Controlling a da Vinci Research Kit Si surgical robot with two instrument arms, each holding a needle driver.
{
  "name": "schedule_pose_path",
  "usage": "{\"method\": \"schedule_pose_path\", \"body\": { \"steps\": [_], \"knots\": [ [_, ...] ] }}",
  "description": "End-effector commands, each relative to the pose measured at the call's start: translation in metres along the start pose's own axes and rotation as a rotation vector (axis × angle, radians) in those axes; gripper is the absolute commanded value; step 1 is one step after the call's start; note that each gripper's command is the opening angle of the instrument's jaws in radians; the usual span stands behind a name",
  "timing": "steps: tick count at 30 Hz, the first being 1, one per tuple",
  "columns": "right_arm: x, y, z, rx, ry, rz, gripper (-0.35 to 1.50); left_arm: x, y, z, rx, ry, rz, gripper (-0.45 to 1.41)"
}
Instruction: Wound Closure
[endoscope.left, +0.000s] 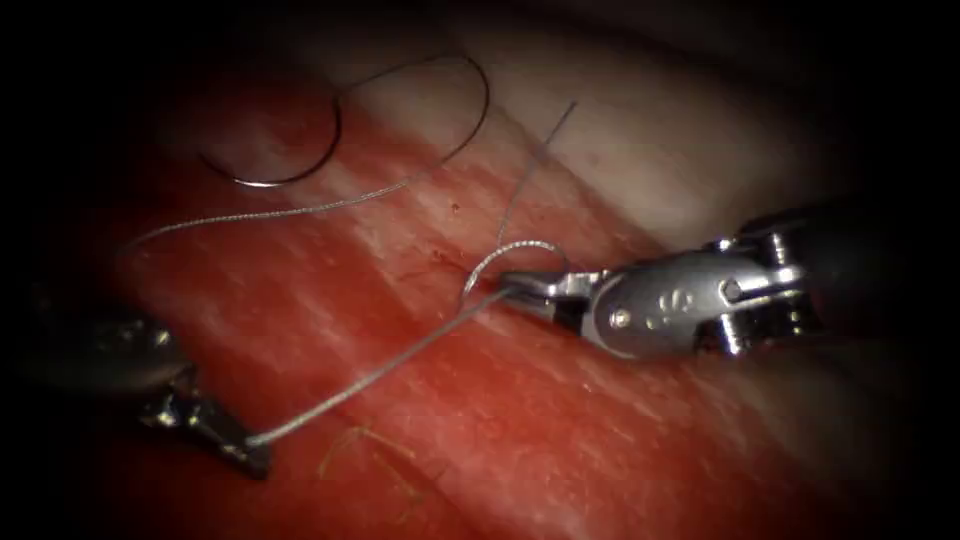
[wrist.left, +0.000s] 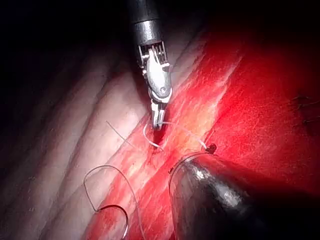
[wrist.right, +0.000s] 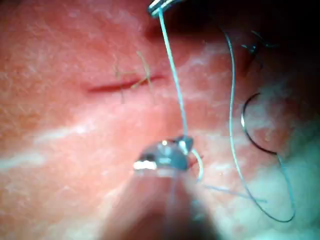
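Left tool: I see my left tool (endoscope.left: 235, 445) low at the endoscope view's left edge, jaws clenched on the thread (endoscope.left: 380, 372). The thread leaves its tip and runs taut, up and to the right.
Right tool: my right tool (endoscope.left: 515, 285) comes in from the right and sits mid-view, its tip on the tissue. Its jaws look closed on the thread where a small loop (endoscope.left: 515, 250) curls round the tip. From the left wrist view I see the same tool (wrist.left: 157, 122) pointing down at the tissue with the loop beside its tip.
Needle: the needle (endoscope.left: 300, 165) lies free on the tissue at upper left, well apart from both tools. Neither tool grips it, and I see no part of it buried. In the right wrist view it is a dark curve (wrist.right: 252, 135) lying on pale tissue.
Thread: from the loop one strand goes to the left tool, one thin end (endoscope.left: 540, 155) rises up and right, and a long slack strand (endoscope.left: 300, 208) trails left past the needle.
Tissue: the tissue (endoscope.left: 600, 430) is red and wet with paler bands across it.
Cut: in the right wrist view I see the cut (wrist.right: 107, 87) as a short dark red slit with yellowish thread ends (wrist.right: 142, 75) across it; the taut thread passes just beside it.
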Motion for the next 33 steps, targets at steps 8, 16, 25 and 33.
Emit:
{"method": "schedule_pose_path", "body": {
  "steps": [8, 16, 25, 33],
  "knots": [
    [0.0017, -0.0018, -0.0013, 0.034, 0.033, 0.041, -0.35, 0.0004, -0.0039, -0.0003, 0.172, 0.043, 0.189, -0.45],
    [0.0029, -0.0024, -0.0023, -0.001, 0.143, 0.205, 0.81, 0.0009, -0.0069, -0.0018, 0.297, 0.049, 0.249, -0.45],
    [0.0014, 0.0, -0.0055, -0.007, 0.297, 0.297, 1.48, 0.0008, -0.0108, -0.0047, 0.38, 0.089, 0.283, -0.45],
    [-0.0018, 0.0036, -0.0062, -0.082, 0.45, 0.347, 1.04, 0.0005, -0.0114, -0.0049, 0.402, 0.105, 0.382, -0.45]
  ]
}}
